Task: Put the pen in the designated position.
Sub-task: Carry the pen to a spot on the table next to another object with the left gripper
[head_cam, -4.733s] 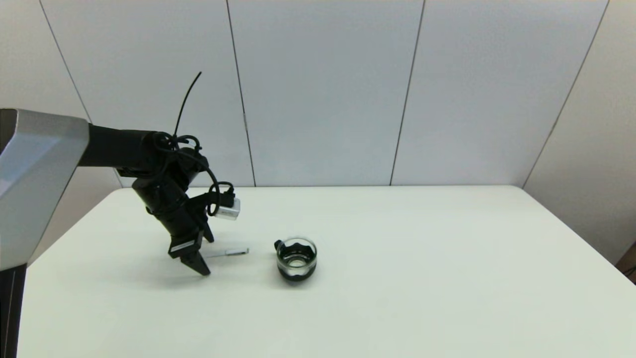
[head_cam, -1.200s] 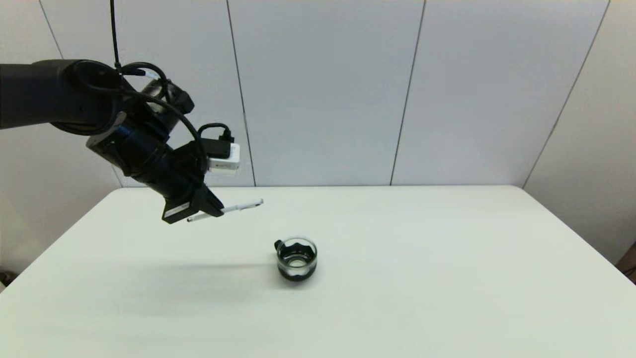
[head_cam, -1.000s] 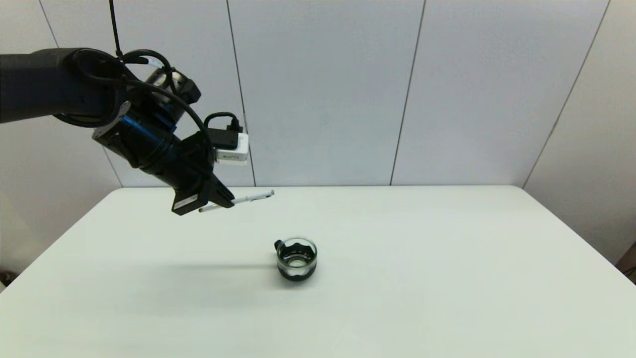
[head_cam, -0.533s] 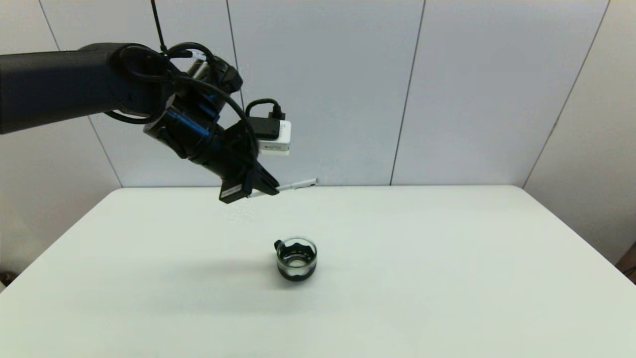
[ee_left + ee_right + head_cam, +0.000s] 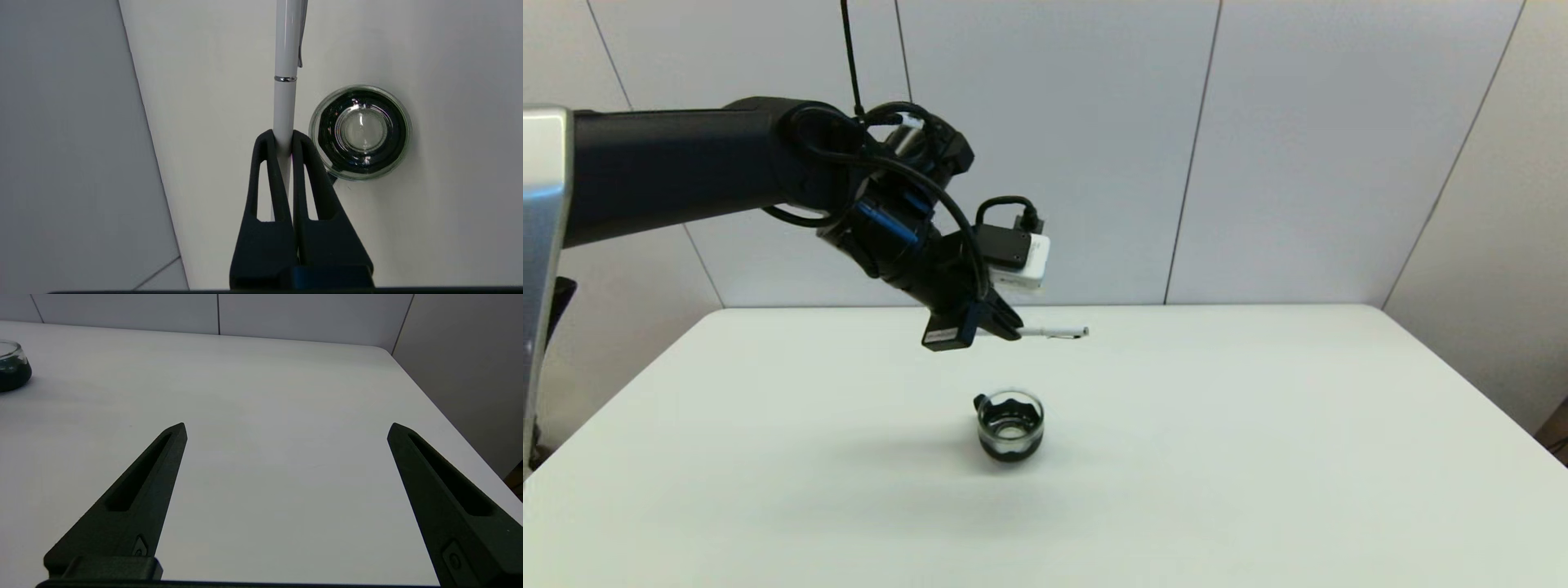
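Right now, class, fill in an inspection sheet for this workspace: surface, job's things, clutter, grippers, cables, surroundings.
Surface: white table, bare apart from one cup.
Job's things: pen held level in the air above the table, not yet set down; the designated position has no visible mark.
Clutter: glass cup standing upright, below the pen.
Grippers: left gripper shut on the pen, raised over the cup; right gripper open, low over the table's right part, holding nothing.
Cables: black cable looped around the left wrist.
Surroundings: grey wall panels behind the table.
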